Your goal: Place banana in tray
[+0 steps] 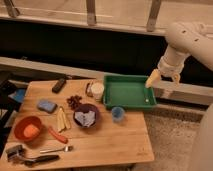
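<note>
Camera view, from the left: an orange bowl [27, 129] sits near the wooden table's [115, 140] edge. Beside it the banana [61, 119] lies flat on the wood, just left of the dark purple bowl [86, 116], its long axis running roughly away from the camera. Further right is the green tray [127, 103], with no banana in it. The gripper [163, 81] hovers over the tray's far right corner, spread wide and empty. The banana is well apart from it, toward the view's left and nearer the camera.
</note>
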